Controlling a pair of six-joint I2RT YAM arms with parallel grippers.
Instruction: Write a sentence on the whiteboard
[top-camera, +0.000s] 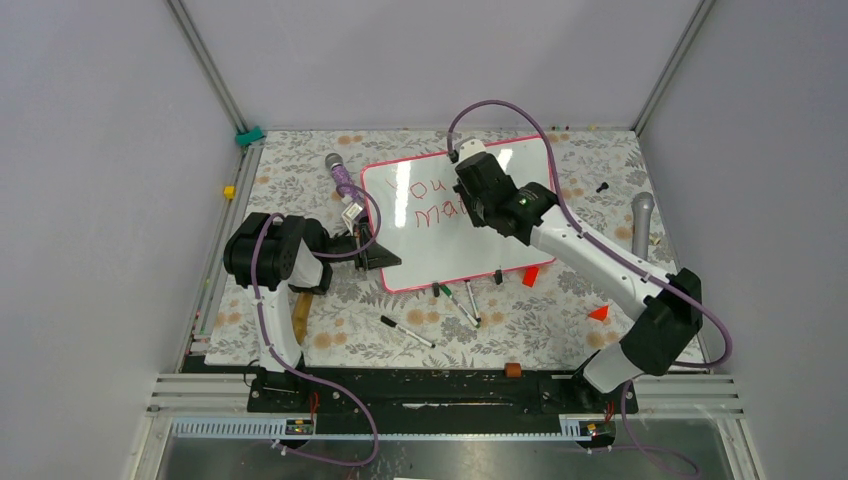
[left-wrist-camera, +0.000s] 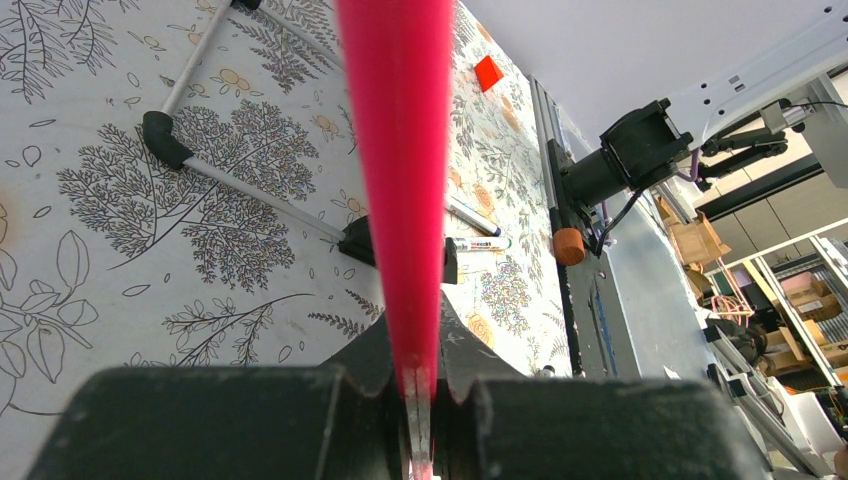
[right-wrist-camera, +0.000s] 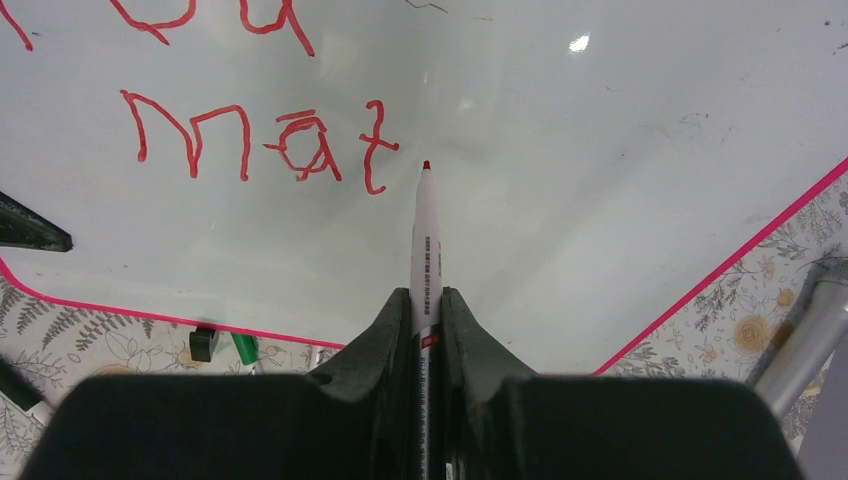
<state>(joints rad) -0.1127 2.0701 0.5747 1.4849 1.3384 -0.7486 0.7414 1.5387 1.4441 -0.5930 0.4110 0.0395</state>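
The whiteboard (top-camera: 450, 240) lies on the floral table, pink-red frame around it. The sentence (top-camera: 425, 203) on it reads "You" and below it "Mat" in red; the right wrist view shows "Mat" (right-wrist-camera: 260, 140). My right gripper (top-camera: 468, 190) (right-wrist-camera: 427, 300) is shut on a white red-tipped marker (right-wrist-camera: 425, 235), its tip just right of the last "t"; contact with the board cannot be told. My left gripper (top-camera: 378, 256) (left-wrist-camera: 415, 345) is shut on the board's frame edge (left-wrist-camera: 400, 150) at its near left side.
Loose markers (top-camera: 407, 332) (top-camera: 462, 305) lie near the board's front edge. Red pieces (top-camera: 531, 275) (top-camera: 599, 312) sit on the right. A purple microphone and a grey cylinder flank the board. A black clip (right-wrist-camera: 203, 343) and a green cap (right-wrist-camera: 245, 347) sit by the frame.
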